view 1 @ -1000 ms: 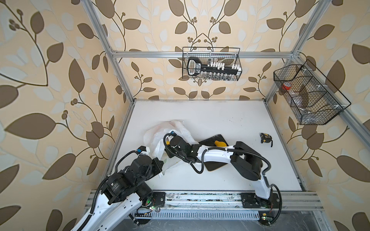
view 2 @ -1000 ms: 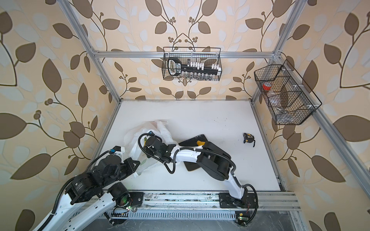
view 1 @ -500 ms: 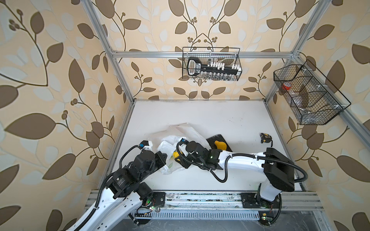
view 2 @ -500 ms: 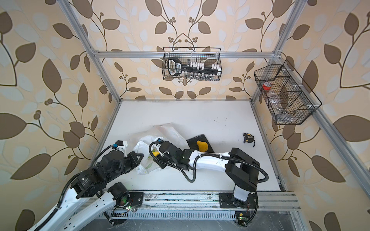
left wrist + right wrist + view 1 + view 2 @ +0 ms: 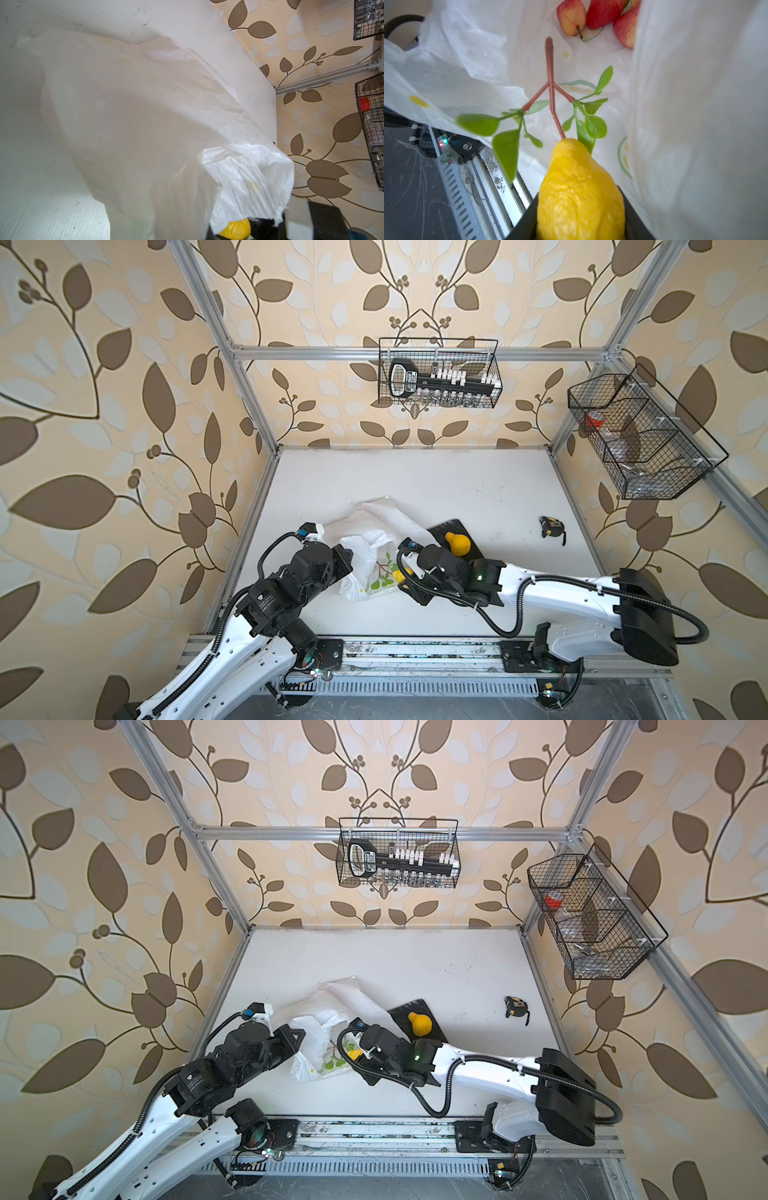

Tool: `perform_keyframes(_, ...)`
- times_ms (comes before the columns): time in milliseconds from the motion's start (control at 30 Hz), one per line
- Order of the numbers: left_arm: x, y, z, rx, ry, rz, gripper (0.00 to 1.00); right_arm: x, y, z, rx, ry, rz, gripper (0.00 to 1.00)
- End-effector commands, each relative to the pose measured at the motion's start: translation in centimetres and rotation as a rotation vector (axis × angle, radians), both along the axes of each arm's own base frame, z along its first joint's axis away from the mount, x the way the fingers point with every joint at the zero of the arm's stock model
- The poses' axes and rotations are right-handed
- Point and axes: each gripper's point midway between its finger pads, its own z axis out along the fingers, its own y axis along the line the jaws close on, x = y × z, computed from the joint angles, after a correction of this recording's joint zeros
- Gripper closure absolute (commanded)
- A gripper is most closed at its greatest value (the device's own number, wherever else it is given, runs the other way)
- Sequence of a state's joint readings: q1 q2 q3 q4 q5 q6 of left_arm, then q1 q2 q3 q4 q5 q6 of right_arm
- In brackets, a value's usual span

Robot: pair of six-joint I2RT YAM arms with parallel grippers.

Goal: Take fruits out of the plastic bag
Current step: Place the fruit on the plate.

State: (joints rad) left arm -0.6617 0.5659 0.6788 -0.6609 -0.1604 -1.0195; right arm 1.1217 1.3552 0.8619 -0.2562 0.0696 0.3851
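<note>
Two yellow fruits (image 5: pixel 457 544), three red fruits (image 5: pixel 602 12), one plastic bag (image 5: pixel 365 547) on the surface (image 5: pixel 415 481).
Right hand (image 5: pixel 580 224) grasps one wrinkled yellow at the bag's mouth; left hand (image 5: pixel 347 558) clenches the crinkly bag; reds lie inside.

Tape measure (image 5: pixel 552 526) lies well apart from black tray (image 5: pixel 444 528).

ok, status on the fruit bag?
Left end effector shut on plastic bag. Right end effector shut on yellow fruit at bag mouth. Red fruits inside. Its leafy twig reaches into bag.
</note>
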Motion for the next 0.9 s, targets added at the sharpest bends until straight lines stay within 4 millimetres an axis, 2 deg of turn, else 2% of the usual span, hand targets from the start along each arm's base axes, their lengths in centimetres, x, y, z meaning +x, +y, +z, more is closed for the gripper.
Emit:
perform_keyframes(0,0.5,-0.5,0.3,0.003,-0.026,-0.013,1.0,0.3,-1.8,0.0,-0.027,-0.019,-0.065,0.58)
perform_keyframes(67,0.5,-0.5,0.2,0.004,-0.025,-0.013,1.0,-0.2,-2.0,0.4,-0.017,-0.013,-0.051,0.58)
perform_keyframes(167,0.5,-0.4,0.4,0.001,-0.032,-0.01,1.0,-2.1,-1.9,1.5,0.04,0.017,0.047,0.58)
perform_keyframes(300,0.4,0.0,0.7,0.004,-0.044,0.003,1.0,-5.5,-2.8,5.4,0.218,0.016,0.187,0.58)
perform_keyframes(433,0.4,0.4,0.7,0.001,-0.051,0.02,1.0,-7.5,-5.0,8.9,0.355,-0.014,0.224,0.58)
perform_keyframes(500,0.3,0.5,0.7,-0.002,-0.051,0.026,1.0,-6.9,-6.4,10.1,0.402,-0.047,0.151,0.6)
perform_keyframes(567,0.2,0.6,0.6,-0.003,-0.05,0.026,1.0,-5.0,-8.1,10.6,0.41,-0.094,-0.002,0.65)
perform_keyframes(600,0.2,0.6,0.7,-0.004,-0.051,0.027,1.0,-3.6,-9.5,10.3,0.392,-0.112,-0.112,0.64)
perform_keyframes(700,0.0,0.7,0.6,-0.005,-0.046,0.024,1.0,0.4,-14.8,8.0,0.293,-0.163,-0.497,0.63)
perform_keyframes(767,-0.1,0.7,0.7,-0.008,-0.047,0.021,1.0,1.7,-17.8,6.2,0.247,-0.166,-0.691,0.62)
perform_keyframes(867,-0.3,0.8,0.8,-0.008,-0.048,0.02,1.0,2.7,-20.7,4.1,0.258,-0.142,-0.885,0.63)
